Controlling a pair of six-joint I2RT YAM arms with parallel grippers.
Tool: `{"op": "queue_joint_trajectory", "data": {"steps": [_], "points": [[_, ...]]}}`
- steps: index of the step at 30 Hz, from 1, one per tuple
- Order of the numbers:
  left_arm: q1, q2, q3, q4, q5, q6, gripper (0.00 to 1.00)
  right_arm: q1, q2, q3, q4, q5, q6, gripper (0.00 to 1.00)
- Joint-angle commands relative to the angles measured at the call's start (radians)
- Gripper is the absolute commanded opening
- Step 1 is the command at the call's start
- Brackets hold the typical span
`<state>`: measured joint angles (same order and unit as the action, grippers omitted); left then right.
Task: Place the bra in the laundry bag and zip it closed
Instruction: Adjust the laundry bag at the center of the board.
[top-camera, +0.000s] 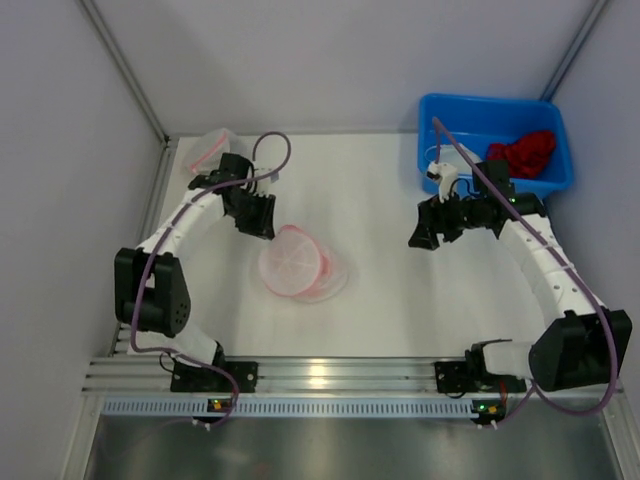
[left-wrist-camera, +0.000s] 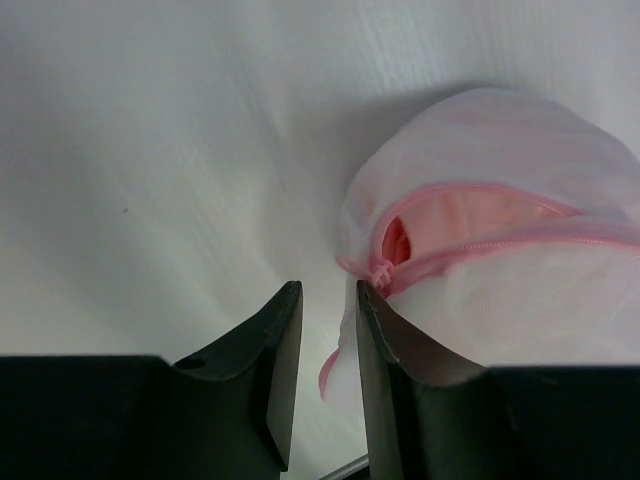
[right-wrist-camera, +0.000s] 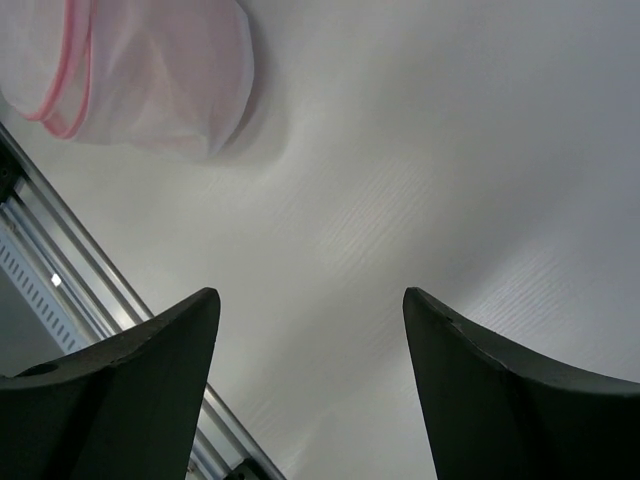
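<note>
The laundry bag (top-camera: 293, 262) is a round white mesh pouch with pink trim, lying left of the table's middle. In the left wrist view the bag (left-wrist-camera: 500, 190) has its pink zipper partly open, with pink fabric showing inside. The zipper pull (left-wrist-camera: 380, 270) sits just beyond my left gripper's fingertip. My left gripper (top-camera: 258, 218) (left-wrist-camera: 328, 290) stands at the bag's far-left edge, jaws a narrow gap apart with nothing clamped. My right gripper (top-camera: 425, 232) (right-wrist-camera: 310, 295) is wide open and empty over bare table, right of the bag (right-wrist-camera: 150, 70).
A blue bin (top-camera: 447, 110) at the back right holds a red garment (top-camera: 525, 150). A second mesh bag (top-camera: 210, 150) lies at the back left by the wall. The aluminium rail (top-camera: 320, 375) runs along the near edge.
</note>
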<state>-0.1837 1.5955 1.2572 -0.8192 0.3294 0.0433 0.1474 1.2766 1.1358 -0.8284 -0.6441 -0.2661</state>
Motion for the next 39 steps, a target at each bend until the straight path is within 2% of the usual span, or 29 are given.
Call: {"op": "queue_joint_trajectory", "data": {"steps": [1,4,5,11,13,16,21,22,24,25,28,30,33,35,39], "points": [[-0.112,0.075,0.112,0.005,0.04,-0.003,0.34,-0.057,-0.048,-0.019,0.023,-0.049,-0.048,0.75],[-0.166,0.174,0.189,0.005,0.137,0.006,0.34,-0.103,-0.085,-0.051,0.029,-0.049,-0.029,0.76],[-0.18,0.202,0.256,0.006,0.172,0.009,0.34,-0.117,-0.095,-0.062,0.026,-0.06,-0.025,0.76],[-0.33,0.351,0.523,0.005,0.25,0.061,0.39,-0.172,-0.169,-0.139,0.038,-0.081,-0.028,0.76],[-0.371,0.382,0.579,0.011,0.243,0.052,0.41,-0.172,-0.163,-0.151,0.067,-0.112,-0.007,0.76],[-0.37,0.359,0.637,0.022,0.18,0.009,0.45,-0.17,-0.14,-0.15,0.118,-0.155,0.047,0.76],[-0.24,0.166,0.457,0.118,0.183,-0.085,0.51,-0.155,-0.08,-0.117,0.267,-0.192,0.161,0.76],[-0.171,0.108,0.386,0.117,0.194,-0.094,0.51,-0.138,-0.073,-0.114,0.288,-0.192,0.178,0.75],[-0.069,0.049,0.302,0.117,0.209,-0.083,0.51,-0.106,-0.05,-0.107,0.343,-0.19,0.223,0.75],[-0.039,-0.009,0.213,0.115,0.204,-0.07,0.51,-0.088,-0.04,-0.105,0.36,-0.189,0.237,0.75],[0.042,-0.1,0.096,0.112,0.178,-0.008,0.52,-0.053,-0.014,-0.099,0.405,-0.184,0.26,0.76],[0.043,-0.117,0.01,0.109,0.142,0.012,0.52,-0.037,-0.003,-0.1,0.423,-0.167,0.298,0.76],[0.04,-0.083,-0.033,0.109,0.125,0.024,0.51,-0.017,0.013,-0.1,0.44,-0.17,0.324,0.77],[0.021,-0.04,-0.033,0.109,0.109,0.053,0.51,-0.014,0.017,-0.1,0.439,-0.175,0.332,0.79],[-0.084,0.033,0.023,0.109,0.091,0.053,0.49,-0.014,0.0,-0.114,0.422,-0.174,0.331,0.83]]}}
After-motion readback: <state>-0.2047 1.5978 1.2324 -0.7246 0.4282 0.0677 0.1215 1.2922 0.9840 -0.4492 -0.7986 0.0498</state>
